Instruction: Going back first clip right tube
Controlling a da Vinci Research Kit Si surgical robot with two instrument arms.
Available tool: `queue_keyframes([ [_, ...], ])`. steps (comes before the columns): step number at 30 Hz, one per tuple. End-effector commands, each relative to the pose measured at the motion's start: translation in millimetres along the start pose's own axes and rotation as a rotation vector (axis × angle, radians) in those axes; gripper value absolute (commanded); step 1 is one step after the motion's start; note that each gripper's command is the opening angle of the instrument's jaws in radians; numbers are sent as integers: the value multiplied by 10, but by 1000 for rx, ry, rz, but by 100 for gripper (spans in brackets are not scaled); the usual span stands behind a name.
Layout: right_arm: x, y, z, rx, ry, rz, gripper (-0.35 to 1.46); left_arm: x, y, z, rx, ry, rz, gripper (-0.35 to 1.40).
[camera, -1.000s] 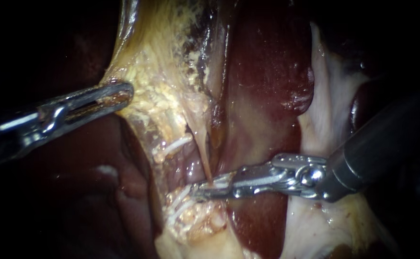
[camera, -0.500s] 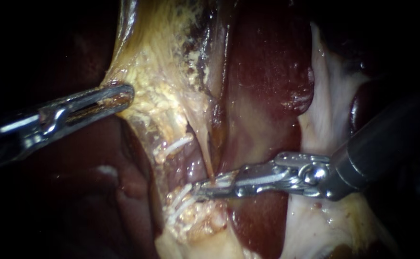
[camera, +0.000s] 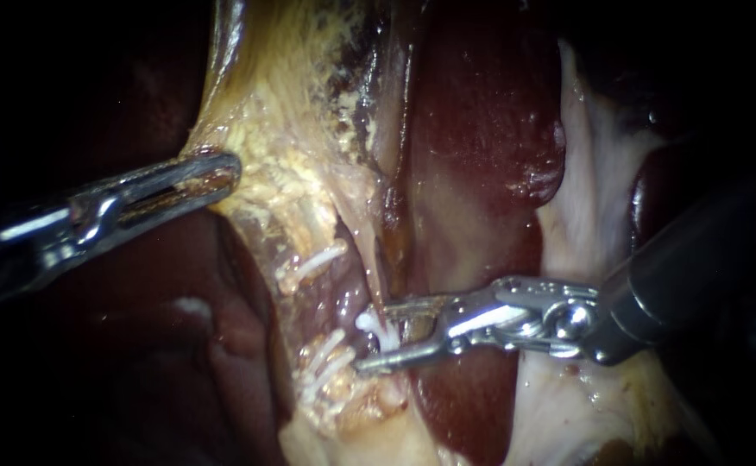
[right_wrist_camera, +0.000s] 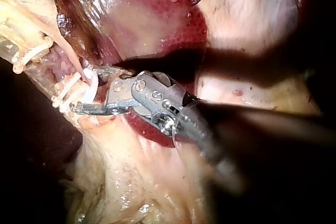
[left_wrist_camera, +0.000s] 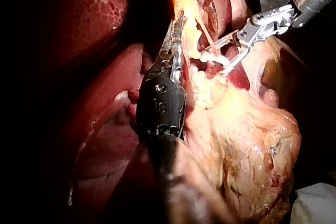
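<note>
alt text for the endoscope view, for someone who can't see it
The right instrument holds its jaws open around a white clip on a thin tube, beside dark red liver. The left instrument has its jaws shut on yellow fatty tissue.

right instrument [camera: 374,338] polished metal; clip [camera: 368,323] matt plastic; liver [camera: 473,129] wet, glossy, smooth; fat [camera: 283,181] lumpy.

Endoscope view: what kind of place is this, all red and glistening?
Probably a surgical robot's bench, seen close up: dark red liver, pale fatty tissue held by the left instrument, and white clips near the right instrument.
</note>
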Motion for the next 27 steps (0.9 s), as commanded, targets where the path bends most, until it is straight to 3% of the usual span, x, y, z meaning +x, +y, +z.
queue_keyframes([
  [1, 2, 0, -2, 0, 0, -6, 60, 0, 0, 0, 0, 0, 0, -35],
  [11, -3, 0, -21, 9, -3, -31, 60, 1, 0, 0, 0, 0, 1, -35],
  [17, -1, -3, -33, 21, 25, -40, 60, 1, 1, 0, 0, 0, 1, -35],
  [27, 1, -10, -10, 27, 56, -40, 60, 1, 0, 1, 0, -1, 1, -35],
])
